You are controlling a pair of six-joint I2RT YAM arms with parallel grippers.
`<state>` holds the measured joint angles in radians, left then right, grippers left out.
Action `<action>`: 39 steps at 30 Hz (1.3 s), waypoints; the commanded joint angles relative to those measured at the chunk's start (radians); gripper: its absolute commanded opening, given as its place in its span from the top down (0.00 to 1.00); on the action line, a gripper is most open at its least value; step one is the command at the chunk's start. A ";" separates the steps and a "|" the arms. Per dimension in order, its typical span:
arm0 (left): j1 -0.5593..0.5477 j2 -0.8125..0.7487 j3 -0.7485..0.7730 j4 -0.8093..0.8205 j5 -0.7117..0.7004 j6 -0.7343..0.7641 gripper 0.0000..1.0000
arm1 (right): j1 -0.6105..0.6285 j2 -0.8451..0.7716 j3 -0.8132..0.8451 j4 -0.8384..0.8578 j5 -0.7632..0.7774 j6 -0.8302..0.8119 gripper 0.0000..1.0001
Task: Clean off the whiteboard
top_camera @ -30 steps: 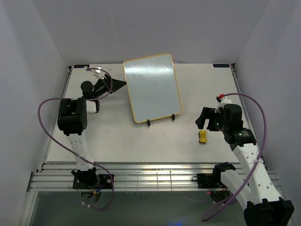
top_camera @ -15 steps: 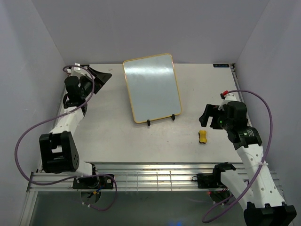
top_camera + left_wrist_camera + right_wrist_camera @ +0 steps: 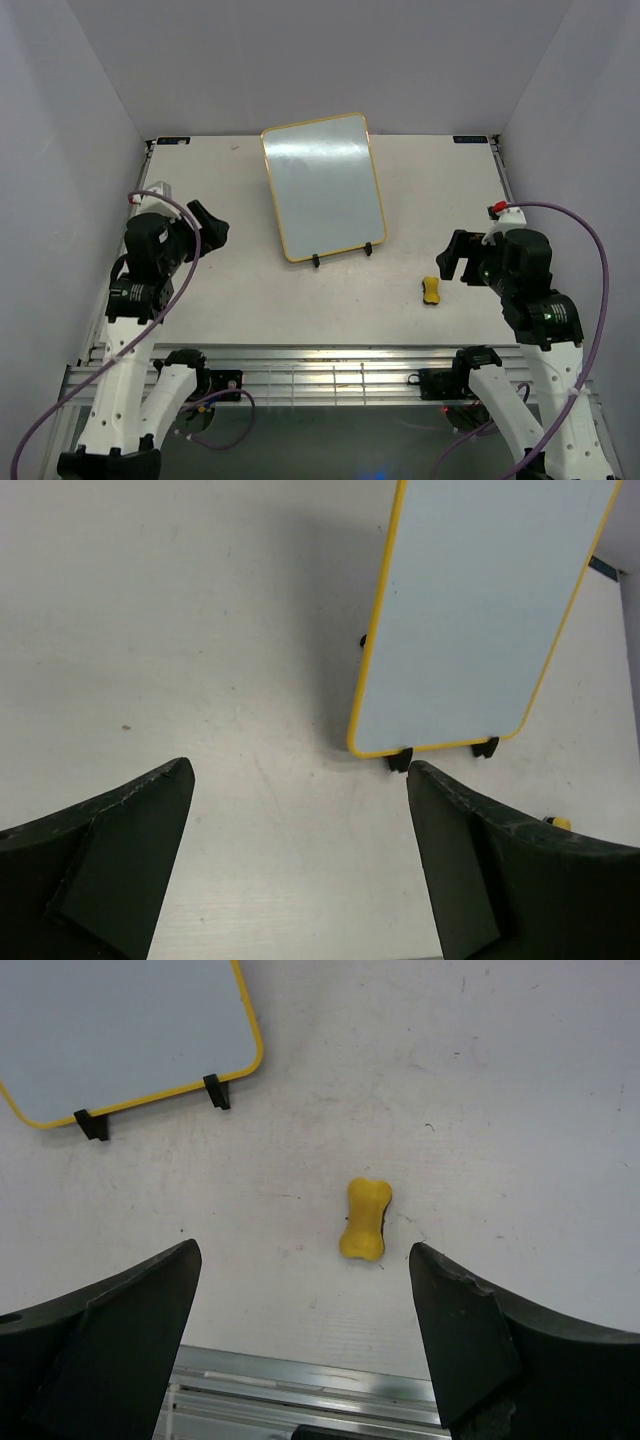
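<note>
The whiteboard (image 3: 324, 185), white with a thin yellow frame, leans on two black feet at the table's middle back. Its face shows no drawing. It also shows in the left wrist view (image 3: 480, 620) and the right wrist view (image 3: 110, 1030). A small yellow bone-shaped eraser (image 3: 431, 290) lies flat on the table, right of the board; it shows in the right wrist view (image 3: 365, 1219). My left gripper (image 3: 208, 228) is open and empty, left of the board. My right gripper (image 3: 457, 260) is open and empty, just right of the eraser and above the table.
A metal rail (image 3: 330, 375) runs along the table's near edge. Grey walls close in the back and both sides. Purple cables loop off both arms.
My left arm has swung from the back left corner toward the near left side. My right arm has drawn back to the right, away from the eraser.
</note>
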<state>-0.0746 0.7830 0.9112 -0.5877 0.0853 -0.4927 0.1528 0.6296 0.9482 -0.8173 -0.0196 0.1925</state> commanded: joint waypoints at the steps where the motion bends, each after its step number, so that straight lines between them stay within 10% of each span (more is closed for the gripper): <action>1: -0.001 -0.073 0.035 -0.227 -0.064 0.120 0.02 | 0.004 -0.037 0.052 -0.080 0.065 -0.034 0.10; 11: -0.091 -0.223 0.221 -0.458 -0.304 0.135 0.02 | 0.004 -0.100 0.188 -0.233 0.119 -0.045 0.10; 39: -0.102 -0.281 0.181 -0.429 -0.262 0.121 0.02 | 0.004 -0.163 0.155 -0.264 0.164 -0.010 0.10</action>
<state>-0.1726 0.5018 1.0901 -1.0203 -0.1890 -0.3679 0.1528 0.4644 1.0973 -1.1049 0.1238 0.1764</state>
